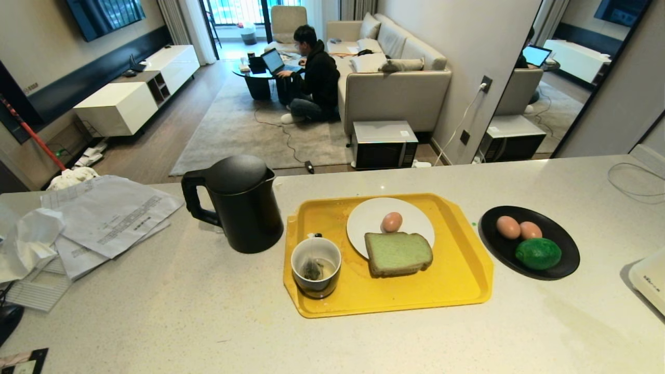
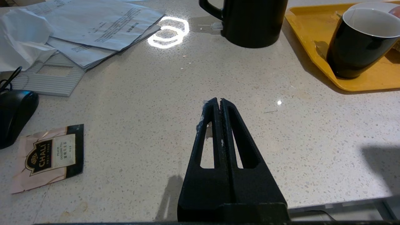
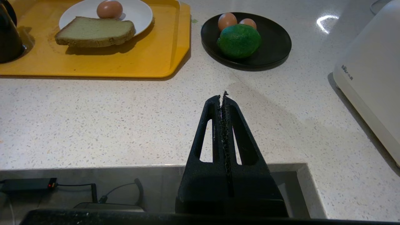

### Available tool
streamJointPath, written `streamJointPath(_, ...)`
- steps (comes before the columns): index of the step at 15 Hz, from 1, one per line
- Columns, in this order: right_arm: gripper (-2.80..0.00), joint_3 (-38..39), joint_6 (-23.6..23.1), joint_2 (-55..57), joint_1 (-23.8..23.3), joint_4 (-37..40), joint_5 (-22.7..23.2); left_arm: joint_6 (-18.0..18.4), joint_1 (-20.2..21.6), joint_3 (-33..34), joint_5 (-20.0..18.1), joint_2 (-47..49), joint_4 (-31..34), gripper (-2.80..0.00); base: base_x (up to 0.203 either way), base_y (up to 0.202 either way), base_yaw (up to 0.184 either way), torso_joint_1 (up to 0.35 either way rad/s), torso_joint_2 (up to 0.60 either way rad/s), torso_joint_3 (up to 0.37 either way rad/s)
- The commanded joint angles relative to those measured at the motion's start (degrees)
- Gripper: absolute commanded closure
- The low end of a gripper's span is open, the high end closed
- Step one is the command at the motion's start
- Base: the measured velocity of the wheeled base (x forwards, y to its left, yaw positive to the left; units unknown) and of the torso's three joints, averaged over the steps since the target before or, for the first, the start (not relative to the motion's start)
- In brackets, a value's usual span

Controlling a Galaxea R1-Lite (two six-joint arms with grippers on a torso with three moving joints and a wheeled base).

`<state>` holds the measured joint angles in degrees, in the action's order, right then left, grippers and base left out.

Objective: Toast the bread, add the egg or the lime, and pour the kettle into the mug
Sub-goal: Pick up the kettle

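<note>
Both end effectors sit closed and empty at the near edge of the counter, the left end effector [image 2: 220, 101] facing the bare stretch before the kettle and the right end effector [image 3: 222, 97] facing the gap between tray and dark plate; neither shows in the head view.

The bread [image 1: 398, 253] lies half on the white plate [image 1: 374, 214] and half on the yellow tray [image 1: 467, 275], with one egg [image 1: 391, 222] on the plate behind it. The mug [image 1: 316, 266] stands in the tray's near left corner with a tea bag inside and what may be a little liquid. The kettle [image 1: 236, 202] stands just off the tray's left edge, handle turned away from it. Right of the tray, the dark plate [image 1: 561, 262] holds two more eggs and the lime [image 1: 538, 253]. A white appliance [image 3: 372, 72], probably the toaster, sits at the right edge.

Judging by this layout, the task looks finished or nearly so, though the frames cannot show whether the bread was toasted. If anything remains, it is pouring: the left end effector would have to open, reach the kettle's handle and tip the spout over the mug.
</note>
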<state>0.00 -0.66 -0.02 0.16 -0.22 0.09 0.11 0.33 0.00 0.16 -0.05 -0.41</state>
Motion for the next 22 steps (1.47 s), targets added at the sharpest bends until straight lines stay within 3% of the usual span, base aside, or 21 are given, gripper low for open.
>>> streamJointPath(1, 0.00, 0.1, 0.0, 0.0, 0.0, 0.0, 0.0, 0.0, 0.0, 0.0, 0.0, 0.0, 0.0, 0.00, 0.000, 0.000, 0.000, 0.000, 0.00, 0.000)
streamJointPath(17, 0.00, 0.1, 0.0, 0.0, 0.0, 0.0, 0.1, 0.4, 0.0, 0.0, 0.0, 0.0, 0.0, 0.00, 0.000, 0.000, 0.000, -0.002, 0.00, 0.004)
streamJointPath(22, 0.00, 0.1, 0.0, 0.0, 0.0, 0.0, 0.1, 0.5, 0.0, 0.0, -0.1, 0.0, 0.0, 0.00, 0.000, 0.000, 0.000, -0.161, 0.31, 0.138)
